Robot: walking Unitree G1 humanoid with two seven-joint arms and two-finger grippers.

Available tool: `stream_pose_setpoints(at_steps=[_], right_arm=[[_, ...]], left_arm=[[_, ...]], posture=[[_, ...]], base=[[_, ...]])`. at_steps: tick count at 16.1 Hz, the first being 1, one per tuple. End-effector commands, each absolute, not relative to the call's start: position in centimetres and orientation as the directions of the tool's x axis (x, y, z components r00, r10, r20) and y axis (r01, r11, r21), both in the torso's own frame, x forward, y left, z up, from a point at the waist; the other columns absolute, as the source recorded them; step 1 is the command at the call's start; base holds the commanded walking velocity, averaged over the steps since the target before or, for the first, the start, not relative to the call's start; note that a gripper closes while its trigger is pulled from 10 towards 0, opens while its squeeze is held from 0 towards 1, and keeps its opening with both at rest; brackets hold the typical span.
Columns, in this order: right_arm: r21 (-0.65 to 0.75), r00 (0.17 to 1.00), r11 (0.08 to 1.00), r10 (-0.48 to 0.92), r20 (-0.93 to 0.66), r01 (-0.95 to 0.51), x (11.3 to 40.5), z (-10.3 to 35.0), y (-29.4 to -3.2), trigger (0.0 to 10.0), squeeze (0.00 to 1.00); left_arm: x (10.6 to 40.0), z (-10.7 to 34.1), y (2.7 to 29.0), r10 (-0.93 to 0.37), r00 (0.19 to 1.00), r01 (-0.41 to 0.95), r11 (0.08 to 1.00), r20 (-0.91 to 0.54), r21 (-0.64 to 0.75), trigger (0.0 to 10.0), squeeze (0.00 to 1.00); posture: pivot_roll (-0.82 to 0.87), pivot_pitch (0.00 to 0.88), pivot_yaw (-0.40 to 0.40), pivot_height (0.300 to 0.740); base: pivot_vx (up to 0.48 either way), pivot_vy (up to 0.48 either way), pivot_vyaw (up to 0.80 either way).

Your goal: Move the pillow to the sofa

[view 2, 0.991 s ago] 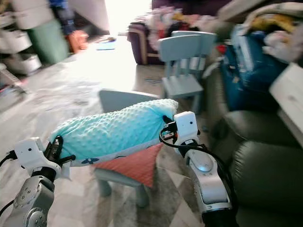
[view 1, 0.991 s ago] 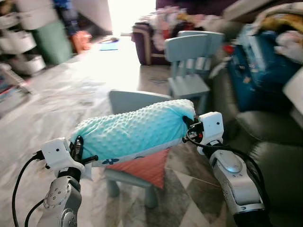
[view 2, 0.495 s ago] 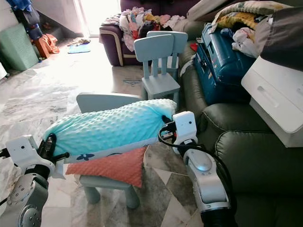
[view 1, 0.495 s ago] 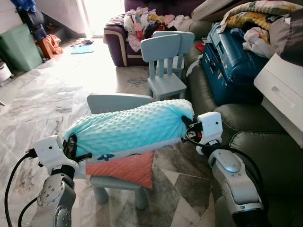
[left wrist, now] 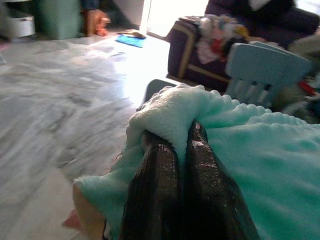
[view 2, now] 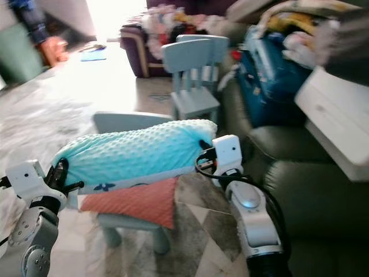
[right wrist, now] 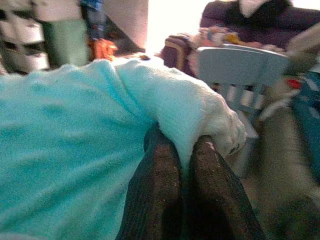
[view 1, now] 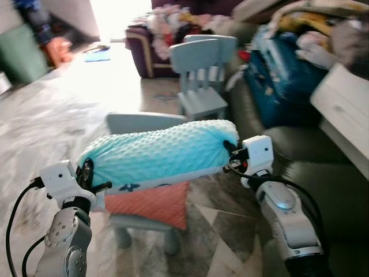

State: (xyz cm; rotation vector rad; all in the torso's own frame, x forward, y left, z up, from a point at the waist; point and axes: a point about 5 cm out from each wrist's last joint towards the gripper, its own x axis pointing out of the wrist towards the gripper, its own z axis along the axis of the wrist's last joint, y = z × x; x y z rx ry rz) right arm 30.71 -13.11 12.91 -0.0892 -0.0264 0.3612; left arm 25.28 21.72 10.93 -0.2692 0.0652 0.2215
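The long turquoise pillow with a dimpled fleece cover is held in the air between both arms, lying roughly level across the robot's front. Its underside shows a pale strip with a small dark flower print; no writing on it is readable.

The left gripper is clamped on the pillow's left end: both black fingers are pressed nearly together with a fold of the fleece pinched between them. The right gripper grips the opposite end in the same way, fingers closed to a narrow gap around a bunched corner of the cover.

Directly under the pillow stands a small pale blue child's chair, with a salmon-pink square cushion lying on its seat and sticking out over the right edge. The pillow does not touch the cushion as far as can be seen. A second pale blue child's chair stands further back on the grey marbled tile floor.

The dark olive leather sofa lies to the robot's right, just beside the right arm. On it rest a blue hard-shell case and a bulky white box; any labels are too blurred to read. A purple sofa piled with clothes is at the far end.
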Motion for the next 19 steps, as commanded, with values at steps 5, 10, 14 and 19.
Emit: stream_pose_setpoints(at_steps=[5, 10, 14, 19], right_arm=[[-0.096, 0.934, 0.931, 0.356, 0.028, -0.352, 30.9, 13.4, -13.0, 10.0, 0.00], [-0.096, 0.935, 0.931, 0.355, 0.027, -0.351, 30.9, 13.4, -13.0, 10.0, 0.00], [-0.100, 0.936, 0.933, 0.351, 0.031, -0.347, 30.9, 13.5, -13.0, 10.0, 0.00], [-0.107, 0.937, 0.933, 0.348, 0.031, -0.343, 31.1, 13.5, -13.1, 10.0, 0.00]], left_arm=[[25.1, 10.9, 22.5, 0.225, 0.969, -0.243, 0.935, -0.099, -0.257, 10.0, 0.00], [25.2, 10.8, 22.4, 0.225, 0.967, -0.248, 0.933, -0.117, -0.260, 10.0, 0.00], [25.5, 11.1, 22.4, 0.218, 0.971, -0.236, 0.941, -0.101, -0.244, 10.0, 0.00], [26.1, 11.4, 22.8, 0.214, 0.972, -0.229, 0.950, -0.092, -0.210, 10.0, 0.00]], posture=[[-0.19, 0.004, 0.072, 0.740], [-0.19, 0.000, 0.074, 0.740], [-0.19, 0.000, 0.078, 0.740], [-0.19, 0.000, 0.080, 0.740]], base=[[0.000, 0.480, 0.00], [0.000, 0.480, 0.00], [0.000, 0.480, 0.00], [0.000, 0.000, 0.00]])
